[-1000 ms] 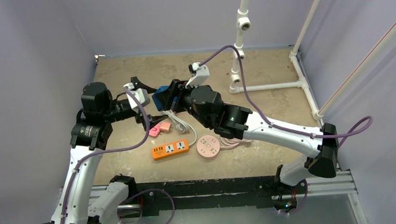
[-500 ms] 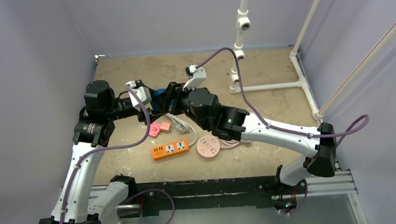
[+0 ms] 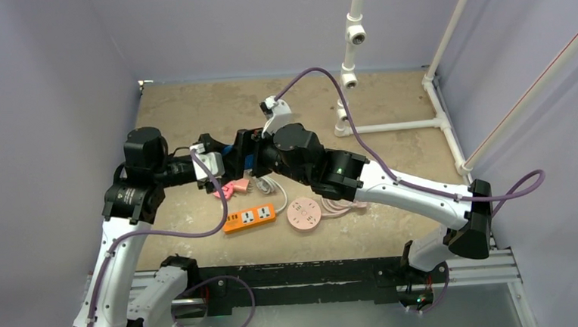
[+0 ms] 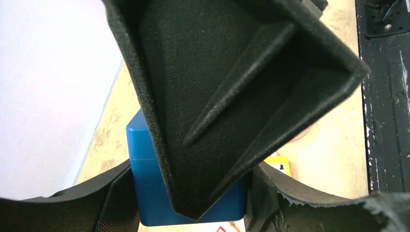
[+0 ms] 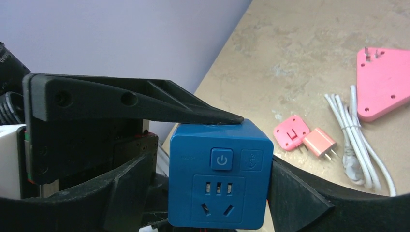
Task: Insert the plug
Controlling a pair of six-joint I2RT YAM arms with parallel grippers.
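Observation:
A blue cube socket with a power button and one outlet face hangs above the table between both grippers. My left gripper is shut on the blue cube, one finger on each side. In the right wrist view, one of the left gripper's fingers lies along the cube's top. My right gripper stands open around the cube, with a gap showing on its left side. Two small pink plugs lie on the table, seen from above as pink plugs.
An orange power strip and a round pink socket lie near the front. A coiled white cable and a pink triangular block sit by the plugs. A white pipe frame stands at the back right.
My left gripper shut on the blue cube. My right gripper's jaws have spread wider around the cube.

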